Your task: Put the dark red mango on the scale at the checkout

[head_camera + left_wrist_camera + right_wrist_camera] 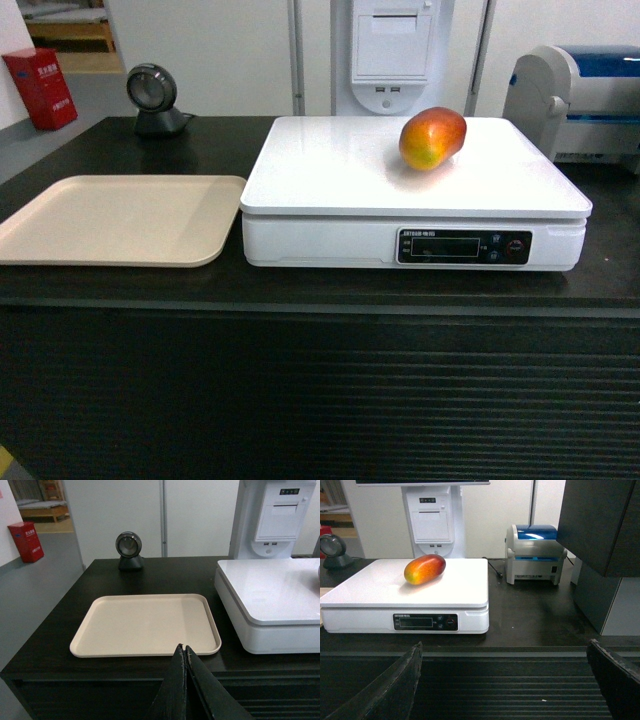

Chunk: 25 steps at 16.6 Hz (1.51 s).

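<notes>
The dark red mango (432,138) lies on its side on the white platform of the scale (330,170), toward the far right part; it also shows on the scale (380,587) as the mango (424,569) in the right wrist view. The scale stands on the black checkout (300,390) with its ribbed front. My left gripper (183,647) is shut and empty, in front of the counter edge below the tray. My right gripper (504,647) is open wide, empty, held back in front of the ribbed panel, right of the scale. Neither gripper shows in the head view.
A flat beige tray (60,235) lies left of the scale. A round black scanner (153,98) stands at the back left. A white receipt printer unit (392,50) rises behind the scale; a blue-topped label printer (535,554) and a dark cabinet (600,525) stand at the right.
</notes>
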{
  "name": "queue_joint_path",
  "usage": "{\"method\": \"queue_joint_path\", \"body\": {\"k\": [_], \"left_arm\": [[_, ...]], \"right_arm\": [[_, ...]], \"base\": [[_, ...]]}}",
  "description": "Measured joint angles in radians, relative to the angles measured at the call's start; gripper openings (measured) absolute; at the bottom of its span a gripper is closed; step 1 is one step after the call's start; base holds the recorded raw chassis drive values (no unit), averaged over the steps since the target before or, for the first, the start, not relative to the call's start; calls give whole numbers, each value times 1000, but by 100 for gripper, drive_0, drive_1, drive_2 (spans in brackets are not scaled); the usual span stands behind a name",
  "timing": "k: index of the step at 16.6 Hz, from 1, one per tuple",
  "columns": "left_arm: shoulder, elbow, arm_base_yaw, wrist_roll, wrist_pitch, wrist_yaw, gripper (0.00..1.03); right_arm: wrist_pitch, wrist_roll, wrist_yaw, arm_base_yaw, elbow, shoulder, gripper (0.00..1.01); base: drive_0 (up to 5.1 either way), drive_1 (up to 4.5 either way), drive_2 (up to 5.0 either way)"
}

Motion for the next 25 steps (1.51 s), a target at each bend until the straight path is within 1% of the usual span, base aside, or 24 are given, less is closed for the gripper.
{"method": "queue_joint_path", "body": {"k": [2,4,5,6,8,11,14,20,21,25], "left_arm": [[-62,-24,0,0,-34,0,2],[-155,-59,0,0,-98,0,2],[-186,-73,0,0,-107,0,2],[-182,-99,0,0,-52,0,2],[-225,-115,0,0,-130,0,2],[-362,-115,0,0,-228,0,2],[-443,-115,0,0,-312,0,2],[-578,-116,0,0,-443,0,2],[-634,-116,0,0,-497,0,2],[-707,-116,0,0,-570,0,2]], "right_arm": [[0,0,0,0,0,0,98],[0,0,0,0,0,0,98],[0,0,0,0,0,0,98],[0,0,0,0,0,0,98],[0,0,0,0,0,0,98],[0,0,0,0,0,0,98],[0,0,0,0,0,0,98],[0,0,0,0,0,0,98],[0,0,0,0,0,0,98],[0,0,0,0,0,0,98]], "base": [[0,0,0],[0,0,0],[0,0,0],[0,0,0],[0,0,0],[0,0,0],[0,0,0],[0,0,0],[0,0,0],[0,0,0]]}}
